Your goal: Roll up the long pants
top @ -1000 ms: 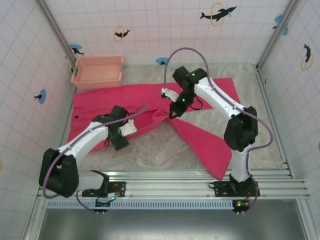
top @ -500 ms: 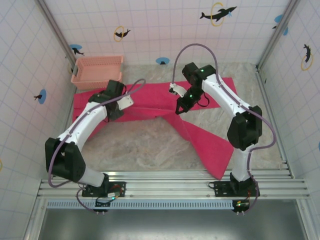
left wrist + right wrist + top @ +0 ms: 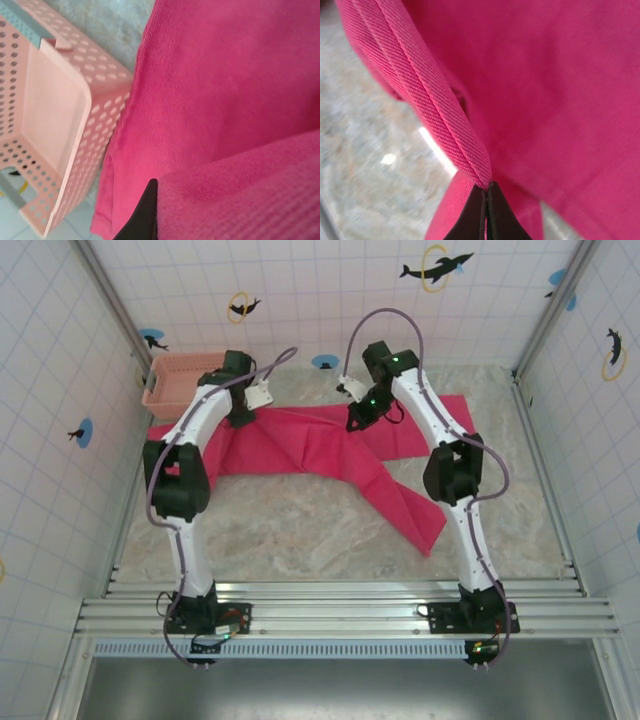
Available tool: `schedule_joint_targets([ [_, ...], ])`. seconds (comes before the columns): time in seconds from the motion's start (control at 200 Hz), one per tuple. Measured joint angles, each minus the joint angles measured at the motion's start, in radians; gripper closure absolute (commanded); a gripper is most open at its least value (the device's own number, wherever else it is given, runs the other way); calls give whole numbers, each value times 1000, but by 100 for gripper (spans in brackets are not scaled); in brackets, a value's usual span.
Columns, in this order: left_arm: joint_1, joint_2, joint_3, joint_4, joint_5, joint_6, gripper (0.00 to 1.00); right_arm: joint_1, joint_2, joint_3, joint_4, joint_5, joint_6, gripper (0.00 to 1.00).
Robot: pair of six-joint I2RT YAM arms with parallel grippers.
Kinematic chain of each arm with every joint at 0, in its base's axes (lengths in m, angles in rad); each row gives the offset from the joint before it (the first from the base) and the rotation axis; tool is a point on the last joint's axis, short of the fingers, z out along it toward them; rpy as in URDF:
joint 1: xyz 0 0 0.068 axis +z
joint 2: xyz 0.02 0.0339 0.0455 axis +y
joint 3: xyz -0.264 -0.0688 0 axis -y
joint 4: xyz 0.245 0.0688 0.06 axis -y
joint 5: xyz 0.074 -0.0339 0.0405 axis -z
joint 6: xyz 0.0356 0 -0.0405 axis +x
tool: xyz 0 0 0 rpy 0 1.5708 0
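The long pants (image 3: 300,445) are bright magenta cloth spread across the back half of the table, with one leg trailing toward the near right (image 3: 415,515). My left gripper (image 3: 241,416) is at their back left edge beside the pink basket. In the left wrist view one black finger (image 3: 145,212) shows, with a raised fold of the pants (image 3: 240,190) lying over the rest of the left gripper (image 3: 158,186), which is shut on the cloth. My right gripper (image 3: 355,424) is at the back middle. Its two fingers are pressed together on a stitched hem of the pants (image 3: 440,105), seen at the right gripper (image 3: 487,186).
A pale pink lattice basket (image 3: 185,380) stands at the back left against the wall, and its perforated corner (image 3: 95,115) almost touches the pants' edge. Tiled walls close in the table at the back and sides. Bare marbled tabletop (image 3: 290,530) lies between the pants and the arm bases.
Both arms have swung toward the back wall, drawing the pants' near edge up and over. The left gripper closed on the cloth and carried it from the near left to beside the basket.
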Motion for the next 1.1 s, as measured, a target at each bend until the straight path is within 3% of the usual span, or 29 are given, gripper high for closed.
schedule_joint_targets([
  [0.05,6,47,46,-1,7,-1,100,-5,34,28,28,11,12,100],
  [0.23,21,129,122,1,13,-3,76,-21,96,43,180,55,82,95],
  [0.27,26,141,134,3,10,-7,60,-25,105,44,219,64,97,92],
  [0.33,32,162,148,8,6,-8,47,-30,119,47,282,82,121,73],
  [0.38,36,182,158,10,6,-23,30,-32,134,55,339,99,133,64],
  [0.42,38,202,164,13,6,-30,24,-33,148,69,386,113,144,55],
  [0.52,43,255,167,20,-2,-68,4,-38,176,116,466,150,173,46],
  [0.656,51,274,167,14,-21,-142,3,-55,166,161,480,191,199,45],
  [0.781,65,258,140,21,-48,-245,3,-105,80,114,353,237,195,46],
  [0.926,72,150,51,8,-75,-398,3,-195,-221,-266,228,314,185,46],
  [1.096,71,-98,-90,-11,-113,-524,3,-283,-545,-704,148,343,232,47],
])
